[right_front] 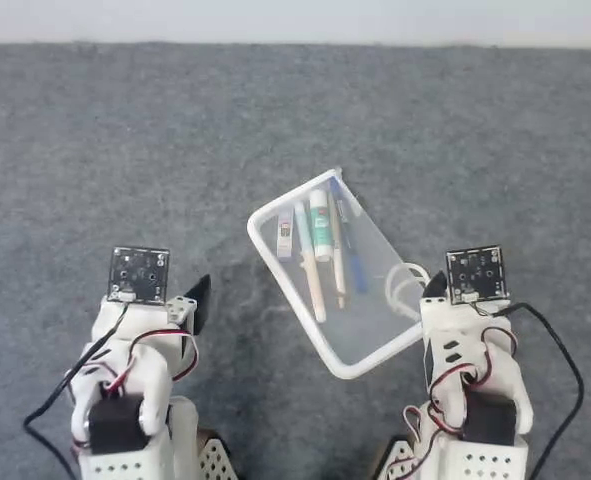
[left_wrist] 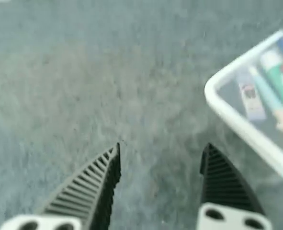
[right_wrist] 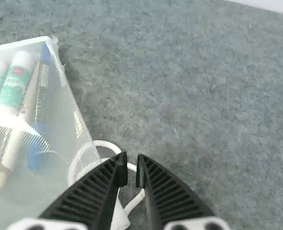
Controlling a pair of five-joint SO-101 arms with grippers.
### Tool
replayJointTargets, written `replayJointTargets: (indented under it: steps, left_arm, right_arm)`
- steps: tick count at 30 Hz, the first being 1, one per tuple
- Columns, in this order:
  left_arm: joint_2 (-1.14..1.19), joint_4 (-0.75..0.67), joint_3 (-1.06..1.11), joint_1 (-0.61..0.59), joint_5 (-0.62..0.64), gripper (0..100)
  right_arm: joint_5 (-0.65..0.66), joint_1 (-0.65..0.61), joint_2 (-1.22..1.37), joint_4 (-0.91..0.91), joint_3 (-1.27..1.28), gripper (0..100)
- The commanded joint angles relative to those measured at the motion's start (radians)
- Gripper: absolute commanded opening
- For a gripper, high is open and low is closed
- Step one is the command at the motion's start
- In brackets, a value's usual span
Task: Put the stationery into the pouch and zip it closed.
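High view: the pouch [right_front: 373,322] lies slanted on the worktop [right_front: 125,130] between the arms, with the stationery [right_front: 320,245] inside, so zipping seems the step. Pull straight along the rim while the other arm steadies the pouch. Right fingers [right_wrist: 153,179] are almost together at the white loop [right_wrist: 84,155]; they do not pinch it. Left fingers [left_wrist: 103,177] are wide apart, touching nothing.

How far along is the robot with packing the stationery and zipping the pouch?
Done: the pens and glue stick lie inside the pouch. In hand: the right gripper is shut but empty above the pouch's white loop, while the left gripper hangs open over the table beside it. Left: zipping; whether the zip is closed cannot be told.
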Motion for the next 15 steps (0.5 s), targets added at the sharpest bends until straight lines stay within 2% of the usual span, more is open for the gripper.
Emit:
replayJointTargets:
  steps: [1, 9, 15]
  left_arm:
    - [-0.021, -0.028, 0.03, -0.003, -0.009, 26]
    - [-0.021, -0.032, 0.136, 0.002, -0.006, 26]
    - [-0.021, -0.216, 0.26, -0.002, -0.003, 26]
  right_arm:
    - [0.009, 0.005, -0.015, 0.021, -0.031, 3.1]
    - [0.018, 0.013, -0.015, -0.028, 0.089, 3.1]
    - [0.018, 0.016, -0.015, -0.038, 0.219, 2.9]
